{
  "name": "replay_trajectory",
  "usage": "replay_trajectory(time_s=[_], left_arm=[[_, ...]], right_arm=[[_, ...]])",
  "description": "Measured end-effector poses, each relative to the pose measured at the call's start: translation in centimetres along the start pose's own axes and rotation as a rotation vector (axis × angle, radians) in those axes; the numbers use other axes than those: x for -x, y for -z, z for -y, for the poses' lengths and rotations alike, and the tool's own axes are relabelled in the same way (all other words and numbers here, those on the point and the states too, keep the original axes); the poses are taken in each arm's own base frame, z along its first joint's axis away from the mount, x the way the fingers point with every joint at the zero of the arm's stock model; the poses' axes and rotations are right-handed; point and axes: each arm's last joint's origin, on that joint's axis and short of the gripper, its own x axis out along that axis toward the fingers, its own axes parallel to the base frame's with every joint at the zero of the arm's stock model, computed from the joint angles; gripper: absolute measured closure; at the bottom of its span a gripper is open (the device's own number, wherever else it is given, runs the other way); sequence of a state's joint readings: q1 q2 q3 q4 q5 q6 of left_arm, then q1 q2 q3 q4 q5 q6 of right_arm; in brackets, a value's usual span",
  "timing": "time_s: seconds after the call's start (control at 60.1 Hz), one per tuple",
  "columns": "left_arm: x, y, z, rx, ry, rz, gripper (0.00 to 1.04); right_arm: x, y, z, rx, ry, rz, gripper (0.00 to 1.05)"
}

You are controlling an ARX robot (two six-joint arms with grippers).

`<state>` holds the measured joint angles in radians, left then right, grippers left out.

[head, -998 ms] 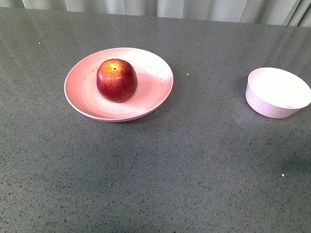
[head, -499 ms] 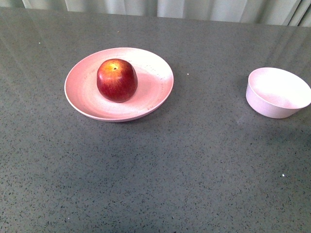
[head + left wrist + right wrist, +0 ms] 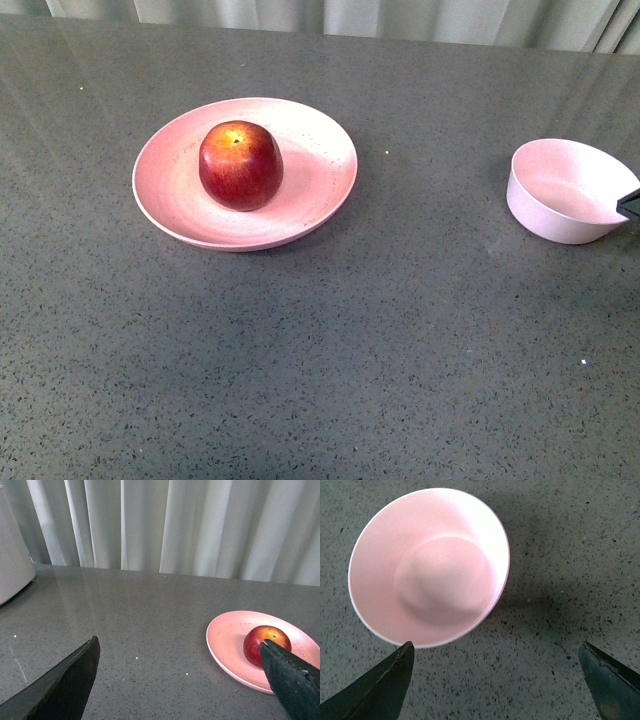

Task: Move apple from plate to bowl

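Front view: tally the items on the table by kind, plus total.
apple: 1
plate: 1
bowl: 1
Total: 3

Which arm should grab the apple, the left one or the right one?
Probably the left. The apple sits on the plate on the left side, and the left gripper is open with the apple in front of it. The right gripper, also open, hangs by the bowl, far from the apple.
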<state>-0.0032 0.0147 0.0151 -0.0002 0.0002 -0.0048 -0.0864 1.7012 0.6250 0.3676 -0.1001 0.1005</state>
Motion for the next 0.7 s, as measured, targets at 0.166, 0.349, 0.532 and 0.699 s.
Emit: replay_trajectory(time_s=[0.166, 0.349, 0.532, 0.699], left_arm=[[0.0, 0.0, 0.0, 0.000, 0.000, 0.000, 0.09], [0.0, 0.0, 0.0, 0.000, 0.000, 0.000, 0.09], [0.0, 0.0, 0.0, 0.000, 0.000, 0.000, 0.09], [0.0, 0.0, 0.0, 0.000, 0.000, 0.000, 0.09]], right_arm=[[-1.8, -1.1, 0.2, -0.062, 0.022, 0.003, 0.09], [-3.7, -1.4, 0.1, -0.069, 0.061, -0.032, 0.23], [-4.6, -1.3, -0.6, -0.078, 0.068, -0.085, 0.59], [-4.6, -1.2, -0.9, -0.071, 0.069, -0.097, 0.82]])
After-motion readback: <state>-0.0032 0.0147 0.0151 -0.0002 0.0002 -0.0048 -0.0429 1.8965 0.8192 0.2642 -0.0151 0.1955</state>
